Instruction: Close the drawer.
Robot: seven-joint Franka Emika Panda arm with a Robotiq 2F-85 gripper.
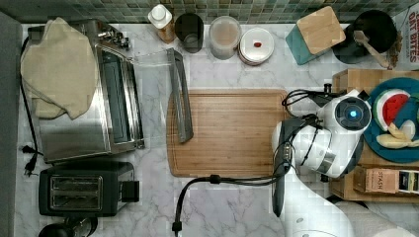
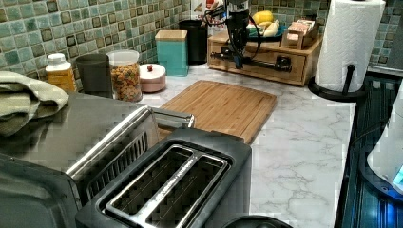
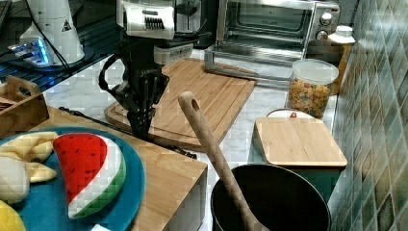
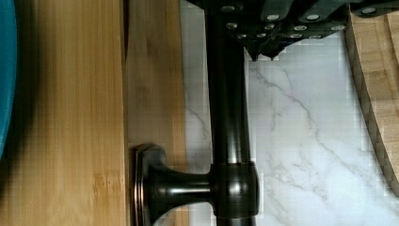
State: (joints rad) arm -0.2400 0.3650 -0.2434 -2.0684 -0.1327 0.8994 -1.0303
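We see the claw [image 4: 263, 57] pinched tight with nothing in it, just beside the drawer [image 4: 153, 94]'s dark handle bar [image 4: 228, 108], above the marble counter [image 4: 301, 141].

The robot arm [image 1: 328, 143] is white and round, with a blue light, black cables and a black gripper [image 3: 140, 126].

The shallow pale-wood drawer [image 2: 266, 64] sits in a low wooden cabinet [image 2: 223, 43] on the marble counter, under a blue plate of toy fruit. Its front looks nearly flush with the cabinet's face in the left view. A dark bronze bar handle [image 4: 229, 117] (on a flared post) runs along the front.
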